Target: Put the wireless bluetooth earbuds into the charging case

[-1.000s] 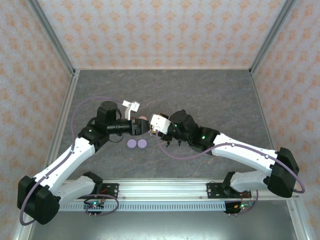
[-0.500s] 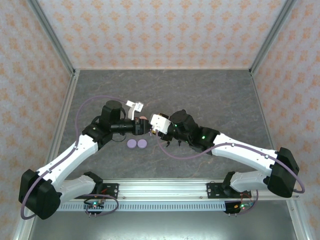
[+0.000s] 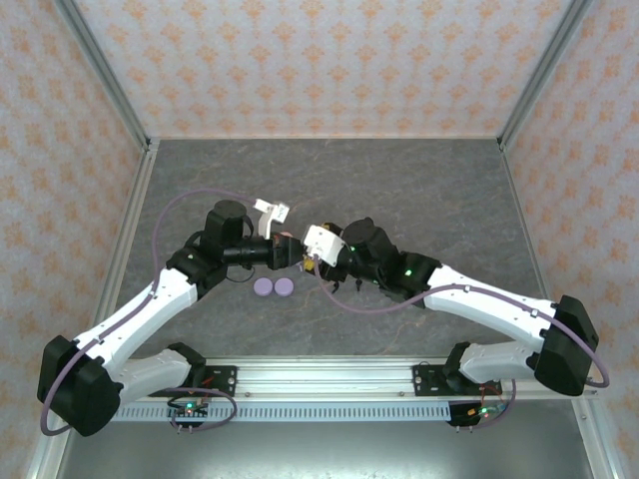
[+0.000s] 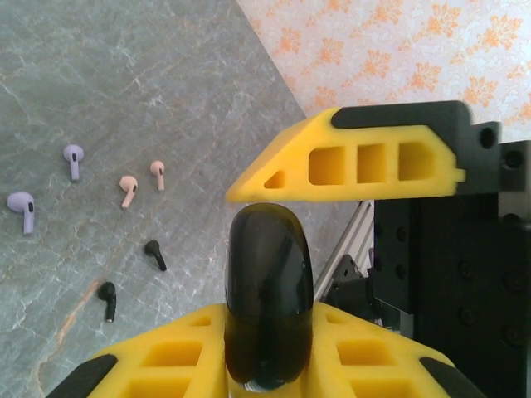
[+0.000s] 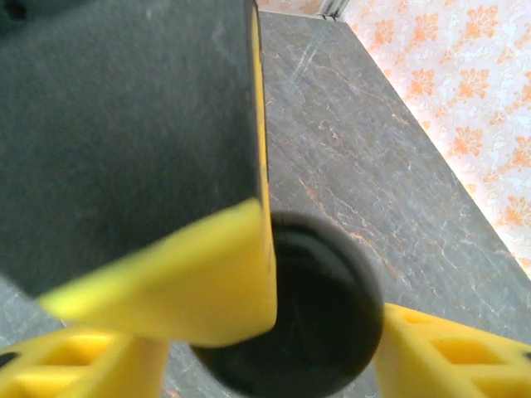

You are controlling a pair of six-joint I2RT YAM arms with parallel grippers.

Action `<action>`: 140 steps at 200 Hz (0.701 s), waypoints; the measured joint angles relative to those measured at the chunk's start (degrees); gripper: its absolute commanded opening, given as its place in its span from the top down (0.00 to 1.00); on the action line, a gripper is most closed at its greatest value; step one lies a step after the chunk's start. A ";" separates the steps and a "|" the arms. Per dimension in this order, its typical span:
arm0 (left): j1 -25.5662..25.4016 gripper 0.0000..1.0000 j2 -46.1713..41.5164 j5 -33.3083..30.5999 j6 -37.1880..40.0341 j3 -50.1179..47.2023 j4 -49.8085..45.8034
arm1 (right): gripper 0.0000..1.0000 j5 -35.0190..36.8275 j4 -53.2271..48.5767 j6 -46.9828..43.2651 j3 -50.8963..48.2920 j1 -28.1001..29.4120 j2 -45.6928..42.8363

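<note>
Above table [image 3: 399, 180] centre: left gripper [image 4: 253, 249] clamps glossy black rounded case [image 4: 270, 307]; right gripper [image 5: 278, 332] grip unclear.

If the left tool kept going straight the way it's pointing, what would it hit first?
The right tool, most likely: it faces the left tool head-on, fingers either side of the black case the left tool grips.

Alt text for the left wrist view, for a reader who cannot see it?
Yellow fingers of the left end effector pinch a glossy black charging case edge-on. Beyond, on the grey marbled table, lie loose lilac earbuds, pink earbuds and black earbuds, two of each colour. An orange-patterned wall rises behind.
</note>
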 measured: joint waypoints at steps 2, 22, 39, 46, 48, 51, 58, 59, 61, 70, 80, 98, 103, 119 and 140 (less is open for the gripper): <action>0.00 0.79 -0.02 -0.15 0.02 -0.09 0.35 | 0.25 -0.26 -0.22 -0.04 0.00 -0.20 -0.11; 0.00 0.80 -0.83 -1.70 0.31 -1.81 3.13 | 0.13 -3.15 -2.10 2.95 -0.33 -2.36 -2.73; -0.02 0.86 -2.34 -3.19 1.40 -4.09 5.77 | 0.12 -6.84 -2.99 6.01 -1.68 -4.68 -6.38; -0.02 0.88 -3.10 -3.89 2.01 -5.22 7.06 | 0.12 -8.39 -3.04 7.32 -2.40 -5.62 -7.80; -0.07 0.89 -3.32 -4.13 2.19 -5.55 7.45 | 0.12 -8.92 -3.04 7.98 -2.67 -5.97 -8.31; -0.09 0.91 -3.61 -4.39 2.54 -6.03 7.98 | 0.12 -9.64 -3.02 8.52 -3.04 -6.40 -8.85; -0.20 0.95 -4.33 -4.96 3.30 -7.17 9.29 | 0.12 -11.50 -2.95 10.36 -3.98 -7.56 -10.23; -0.26 0.95 -4.48 -5.05 3.50 -7.41 9.57 | 0.12 -11.67 -2.95 10.51 -4.09 -7.65 -10.36; -0.33 0.96 -4.68 -5.14 3.76 -7.69 9.92 | 0.12 -12.24 -2.93 11.32 -4.46 -8.09 -10.80; -0.72 0.99 -5.75 -5.70 5.35 -9.44 12.04 | 0.12 -14.62 -2.14 14.12 -5.99 -9.64 -12.24; -1.36 1.00 -7.02 -6.19 7.54 -11.02 13.55 | 0.12 -16.94 -0.59 17.44 -8.09 -11.32 -13.66; -3.30 1.00 -9.79 -7.50 12.13 -13.29 15.10 | 0.11 -19.74 3.89 23.82 -12.57 -13.66 -15.80; -3.78 1.00 -10.62 -7.76 13.49 -13.73 15.34 | 0.11 -20.24 5.42 25.53 -13.77 -13.94 -16.22; -4.92 1.00 -12.83 -8.90 16.92 -14.51 16.13 | 0.13 -21.44 8.85 29.44 -16.04 -14.16 -16.72; -5.25 1.00 -14.40 -9.88 20.22 -14.73 16.94 | 0.14 -22.60 12.33 32.94 -16.44 -14.16 -15.91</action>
